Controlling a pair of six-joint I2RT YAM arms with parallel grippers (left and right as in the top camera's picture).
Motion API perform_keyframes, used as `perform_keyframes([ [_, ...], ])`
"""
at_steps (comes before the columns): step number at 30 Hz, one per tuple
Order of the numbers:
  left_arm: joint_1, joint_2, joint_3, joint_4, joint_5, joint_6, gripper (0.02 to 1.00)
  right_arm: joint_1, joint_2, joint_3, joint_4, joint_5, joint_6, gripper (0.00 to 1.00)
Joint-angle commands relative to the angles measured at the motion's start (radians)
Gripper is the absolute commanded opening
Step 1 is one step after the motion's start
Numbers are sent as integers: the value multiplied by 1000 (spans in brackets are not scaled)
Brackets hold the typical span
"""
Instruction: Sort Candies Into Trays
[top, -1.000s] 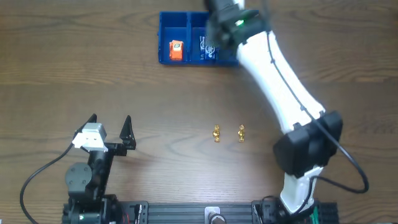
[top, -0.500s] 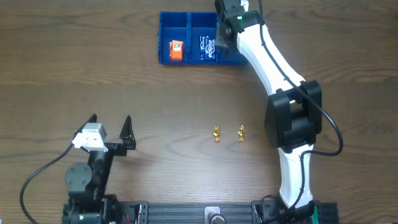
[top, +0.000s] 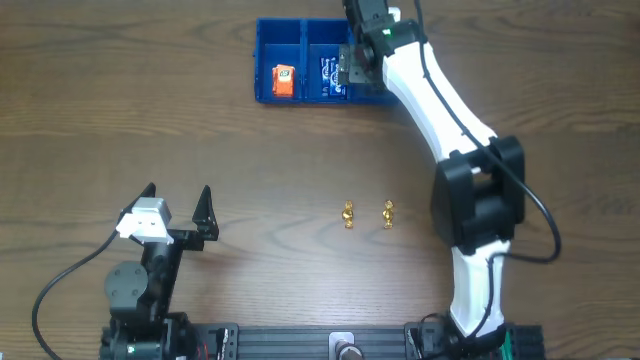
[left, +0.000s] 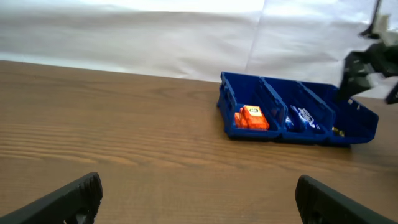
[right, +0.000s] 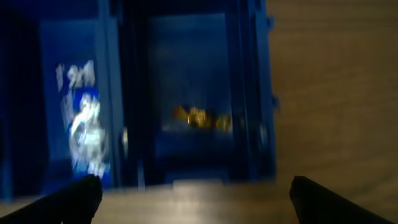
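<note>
A blue tray with three compartments stands at the far middle of the table. An orange candy lies in its left compartment and a blue-wrapped candy in the middle one. My right gripper hovers over the right compartment; my right gripper is open with nothing in it, above a gold candy lying there. Two gold candies lie on the bare wood in the middle. My left gripper stands open near the front left, far from the tray.
The wooden table stretches wide between the tray and the arm bases. A white wall or sheet rises behind the table's far edge. The right arm runs diagonally from its base to the tray, passing right of the loose gold candies.
The right arm's elbow has swung farther from its base and its gripper is moving over the tray's right compartment. The left arm and the candies on the table have not moved.
</note>
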Motion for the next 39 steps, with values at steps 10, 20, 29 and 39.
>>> perform_keyframes([
  [10, 6, -6, -25, -23, 11, 11, 998, 349, -479, -834, 157, -208, 232, 1000],
  [20, 6, -6, -25, -23, 11, 11, 998, 348, -416, -955, 295, -216, 258, 967],
  [29, 6, -6, -25, -23, 11, 11, 998, 348, -365, -955, 311, -223, 285, 652],
  [39, 6, -6, -25, -23, 11, 11, 998, 348, -365, -955, 309, -221, 285, 297],
])
